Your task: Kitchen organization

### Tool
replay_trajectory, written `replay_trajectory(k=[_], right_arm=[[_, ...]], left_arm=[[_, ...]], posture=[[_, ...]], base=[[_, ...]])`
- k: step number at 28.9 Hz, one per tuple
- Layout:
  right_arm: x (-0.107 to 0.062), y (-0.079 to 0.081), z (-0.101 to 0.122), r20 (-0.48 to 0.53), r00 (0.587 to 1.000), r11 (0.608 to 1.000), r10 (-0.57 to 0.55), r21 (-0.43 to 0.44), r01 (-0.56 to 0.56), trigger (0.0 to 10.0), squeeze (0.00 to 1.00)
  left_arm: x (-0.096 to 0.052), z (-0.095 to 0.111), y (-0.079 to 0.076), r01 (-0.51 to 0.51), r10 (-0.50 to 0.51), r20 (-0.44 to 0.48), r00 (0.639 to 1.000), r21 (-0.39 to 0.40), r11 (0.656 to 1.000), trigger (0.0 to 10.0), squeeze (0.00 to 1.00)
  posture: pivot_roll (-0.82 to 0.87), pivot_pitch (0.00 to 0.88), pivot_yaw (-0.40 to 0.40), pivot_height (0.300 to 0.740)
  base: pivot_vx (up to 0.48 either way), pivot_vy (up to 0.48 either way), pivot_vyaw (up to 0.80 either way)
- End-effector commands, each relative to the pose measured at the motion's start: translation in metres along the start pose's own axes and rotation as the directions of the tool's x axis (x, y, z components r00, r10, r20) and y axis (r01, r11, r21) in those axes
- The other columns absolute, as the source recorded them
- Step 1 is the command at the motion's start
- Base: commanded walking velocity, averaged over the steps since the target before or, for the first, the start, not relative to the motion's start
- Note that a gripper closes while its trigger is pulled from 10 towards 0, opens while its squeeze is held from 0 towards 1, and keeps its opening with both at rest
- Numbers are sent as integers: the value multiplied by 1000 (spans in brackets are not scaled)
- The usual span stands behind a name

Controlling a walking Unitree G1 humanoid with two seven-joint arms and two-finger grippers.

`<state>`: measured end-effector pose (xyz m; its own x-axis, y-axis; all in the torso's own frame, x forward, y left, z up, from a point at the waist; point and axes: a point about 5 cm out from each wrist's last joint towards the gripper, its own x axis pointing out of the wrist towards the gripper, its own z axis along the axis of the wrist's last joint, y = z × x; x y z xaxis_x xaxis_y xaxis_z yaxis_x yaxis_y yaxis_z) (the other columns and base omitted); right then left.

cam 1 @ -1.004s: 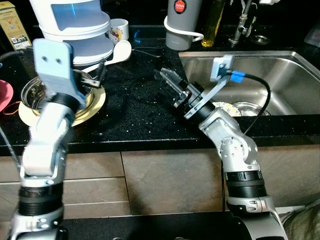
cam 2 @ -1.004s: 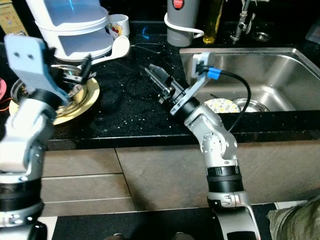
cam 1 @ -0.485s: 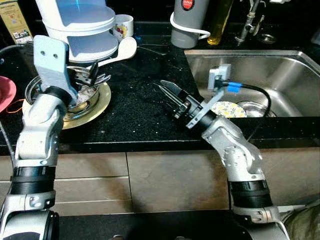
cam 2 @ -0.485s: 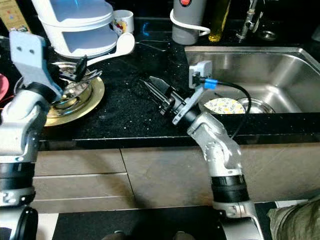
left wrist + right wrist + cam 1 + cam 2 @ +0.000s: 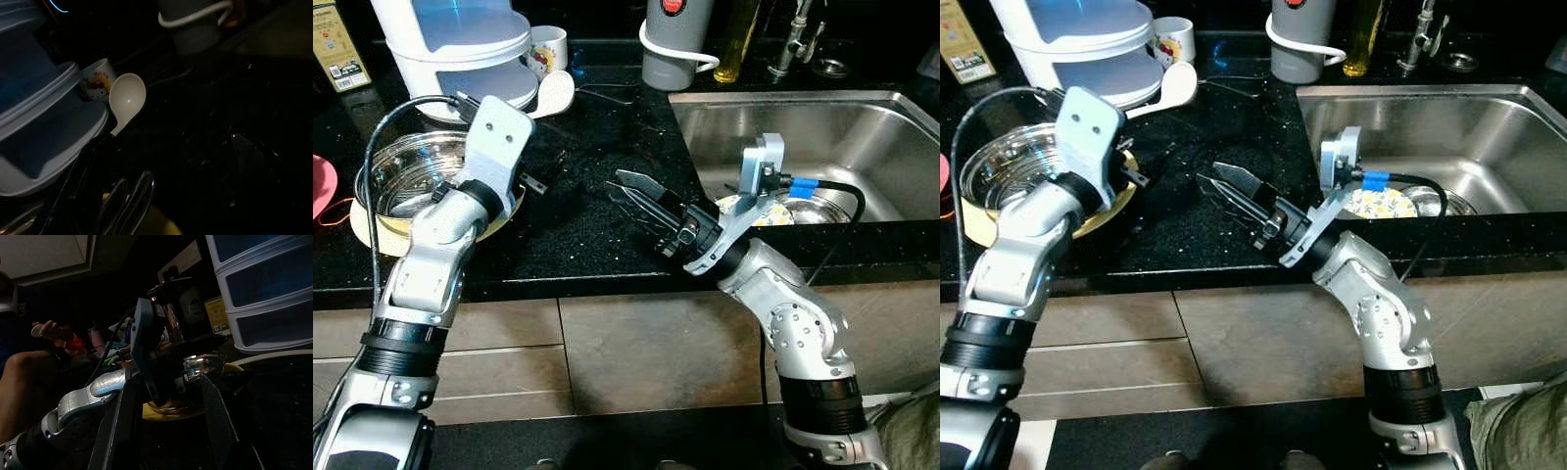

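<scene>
My left gripper (image 5: 536,183) hangs just past the right rim of the yellow plate (image 5: 367,227), which carries a steel bowl (image 5: 406,174). In the left wrist view its fingers are shut on shiny metal cutlery (image 5: 131,197), with a white ladle (image 5: 126,96) and a cartoon mug (image 5: 98,81) beyond. My right gripper (image 5: 631,191) hovers open over the black counter (image 5: 592,225) at the middle, pointing left toward the left arm, with nothing between its fingers (image 5: 122,431).
A white and blue appliance (image 5: 460,44) stands behind the bowl. A grey jug (image 5: 671,44), an oil bottle (image 5: 739,39) and the tap (image 5: 788,39) line the back. The sink (image 5: 862,137) at right holds a patterned plate (image 5: 762,211). A pink item (image 5: 321,186) lies far left.
My left gripper has swung out from above the bowl to the plate's right rim, taking the cutlery along. The right gripper has dropped slightly toward the counter's front.
</scene>
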<state>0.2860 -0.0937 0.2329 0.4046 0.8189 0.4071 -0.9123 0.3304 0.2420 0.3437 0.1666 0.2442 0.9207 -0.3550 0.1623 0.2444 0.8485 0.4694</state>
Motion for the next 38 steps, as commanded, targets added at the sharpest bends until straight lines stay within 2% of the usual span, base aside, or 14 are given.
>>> replay_trajectory(k=[1,8,19,20,21,23,24,29,38], right_arm=[[-2,1,-1,-10,1000,1000,0,10,0,10000,0],[-3,-1,-2,-22,1000,1000,-10,8,10,10000,0],[-2,-3,-2,-23,999,1000,-30,2,31,10000,0],[-2,-4,-2,-23,999,999,-34,0,34,10000,0],[-2,-4,-2,-23,999,999,-37,-1,37,10000,0],[-2,-4,-2,-23,999,999,-37,-1,37,10000,0],[-2,-5,-2,-24,999,999,-42,-2,42,10000,0],[-2,-6,-3,-25,998,998,-57,-5,57,10000,0],[-2,-9,-2,-22,997,997,-75,-15,75,10000,0]], left_arm=[[0,-3,-2,8,-6,-36,999,53,999,10000,0],[1,-7,-3,-3,9,-67,998,86,996,10000,0],[-1,-15,4,-22,42,-133,990,145,989,10000,0],[-2,-16,4,-16,39,-145,989,157,987,8745,0],[-2,-17,4,-7,34,-158,987,170,985,2627,0],[-2,-17,4,-7,34,-158,987,170,985,2627,0],[-3,-18,4,0,31,-172,985,177,984,0,0],[-6,-23,6,23,24,-250,968,180,983,0,0],[-4,-20,6,15,32,-252,967,181,983,0,0]], posture=[[-23,88,-26,732],[-19,77,-27,732],[-15,72,-26,732],[-15,76,-25,732],[-16,76,-25,732],[-16,76,-25,732],[-16,77,-25,732],[-15,79,-24,732],[-13,69,-27,732]], base=[[0,0,0],[0,0,0],[0,0,0],[0,0,0],[0,0,0],[0,0,0],[0,0,0],[0,0,0],[0,0,0]])
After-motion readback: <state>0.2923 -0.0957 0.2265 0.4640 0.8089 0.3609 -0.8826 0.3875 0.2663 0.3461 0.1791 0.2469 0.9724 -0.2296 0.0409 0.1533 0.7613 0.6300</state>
